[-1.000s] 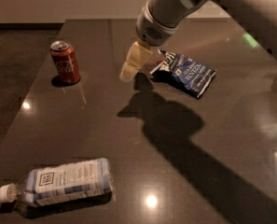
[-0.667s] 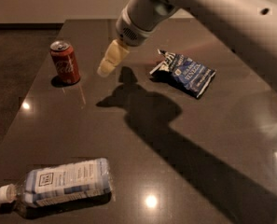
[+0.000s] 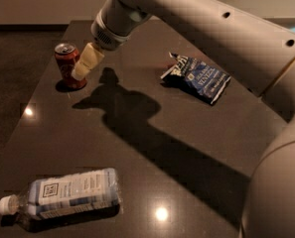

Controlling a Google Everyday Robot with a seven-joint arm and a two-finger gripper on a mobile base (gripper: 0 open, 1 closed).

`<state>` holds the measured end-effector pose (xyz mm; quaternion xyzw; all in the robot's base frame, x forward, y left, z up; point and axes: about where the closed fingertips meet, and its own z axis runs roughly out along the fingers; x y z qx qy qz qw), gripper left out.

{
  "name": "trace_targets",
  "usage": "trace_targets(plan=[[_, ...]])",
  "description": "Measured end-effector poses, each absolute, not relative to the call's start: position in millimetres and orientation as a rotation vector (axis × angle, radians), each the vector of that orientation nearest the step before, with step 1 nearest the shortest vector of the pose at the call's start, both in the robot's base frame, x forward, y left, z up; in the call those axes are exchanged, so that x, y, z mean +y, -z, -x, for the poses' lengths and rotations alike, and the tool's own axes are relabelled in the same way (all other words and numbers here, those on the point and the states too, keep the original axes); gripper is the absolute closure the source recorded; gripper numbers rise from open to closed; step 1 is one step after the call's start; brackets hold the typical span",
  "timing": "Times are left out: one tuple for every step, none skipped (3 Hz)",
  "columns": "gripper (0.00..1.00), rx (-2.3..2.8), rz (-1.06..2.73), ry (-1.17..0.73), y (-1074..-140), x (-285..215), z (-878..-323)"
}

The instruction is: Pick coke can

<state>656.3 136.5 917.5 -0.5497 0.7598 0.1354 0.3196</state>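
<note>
The coke can [image 3: 67, 65] is a small red can with a silver top. It stands upright near the far left edge of the dark table [image 3: 152, 148]. My gripper [image 3: 82, 68] hangs from the grey arm that reaches in from the upper right. Its cream-coloured fingers [image 3: 89, 59] sit just right of the can, at its side and partly overlapping it. I cannot tell if they touch the can.
A clear plastic water bottle [image 3: 62, 195] with a white-blue label lies on its side at the front left. A blue chip bag [image 3: 199, 78] lies at the back right. The arm's shadow runs across the table's middle.
The gripper has moved left across the table, from near the chip bag to right beside the coke can. The can, the bottle and the bag have not moved.
</note>
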Motion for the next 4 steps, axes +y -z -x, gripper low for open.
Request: trace_targets(plan=[[0.00, 1.984, 1.468, -0.413, -916.3, 180.1, -654.3], [0.18, 1.975, 1.492, -0.441, -917.4, 203.7, -649.6], [0.41, 1.971, 1.513, -0.457, -917.2, 214.2, -648.2], [0.64, 1.951, 1.538, -0.463, -920.5, 214.1, -648.4]])
